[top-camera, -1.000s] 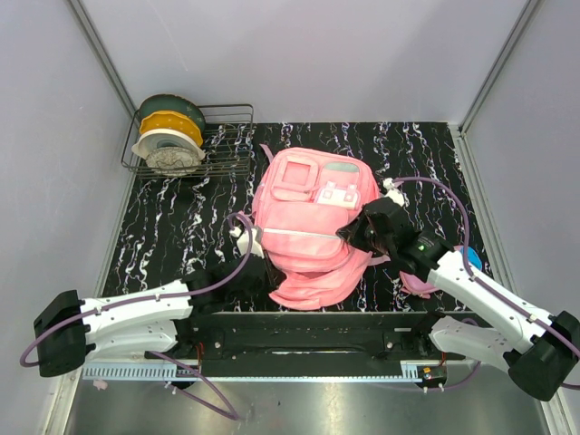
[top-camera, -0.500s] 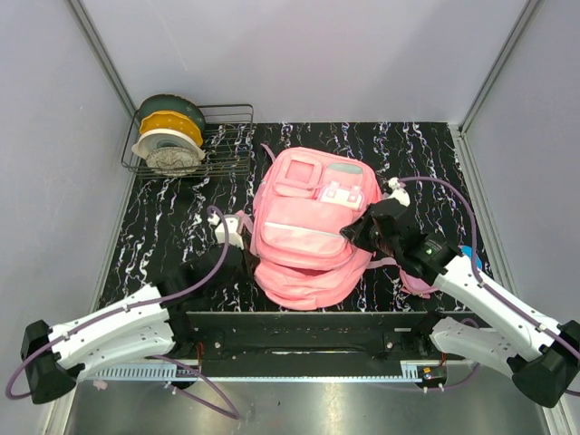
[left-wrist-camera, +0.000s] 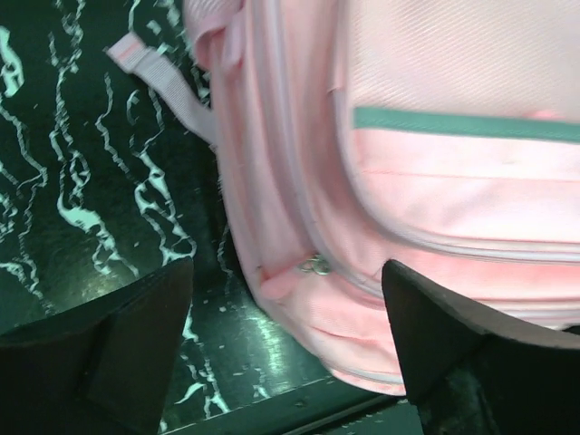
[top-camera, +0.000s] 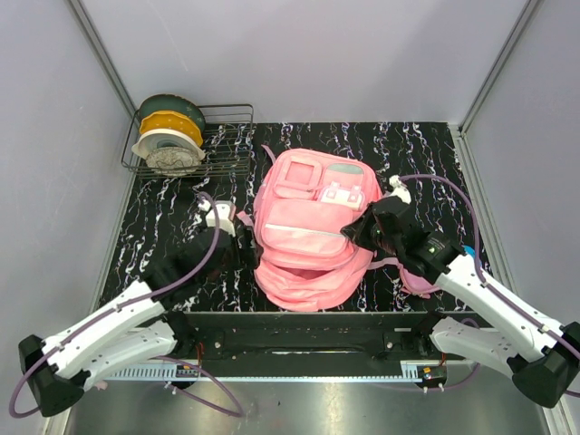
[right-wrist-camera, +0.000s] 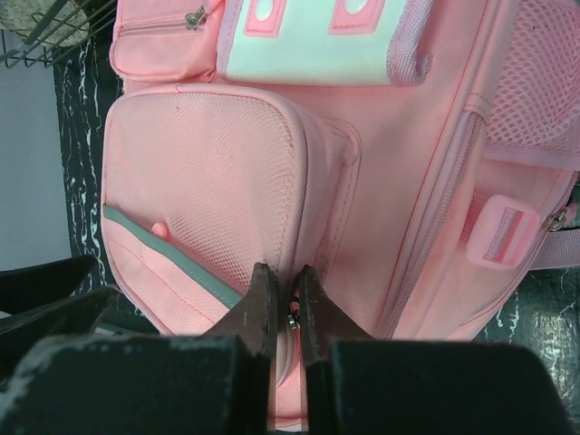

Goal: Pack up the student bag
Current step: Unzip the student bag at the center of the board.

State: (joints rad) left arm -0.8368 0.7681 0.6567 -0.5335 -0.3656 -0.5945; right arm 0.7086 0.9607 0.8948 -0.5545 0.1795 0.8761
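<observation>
Bag (top-camera: 308,237) lies flat at the middle of the surface (top-camera: 154,245), pockets up. You have the left tool (left-wrist-camera: 283,283) spread wide at the bag's 9 o'clock edge, gripping nothing. Your right tool (right-wrist-camera: 285,272), at the bag's 3 o'clock side, pinches a zip pull (right-wrist-camera: 292,319) beside the front pocket.

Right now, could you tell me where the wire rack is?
In the top view, the wire rack sits far left, behind and left of the student bag.

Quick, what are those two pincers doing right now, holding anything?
Left pincer: open, holding nothing.
Right pincer: closed on the zipper pull of the backpack.
</observation>
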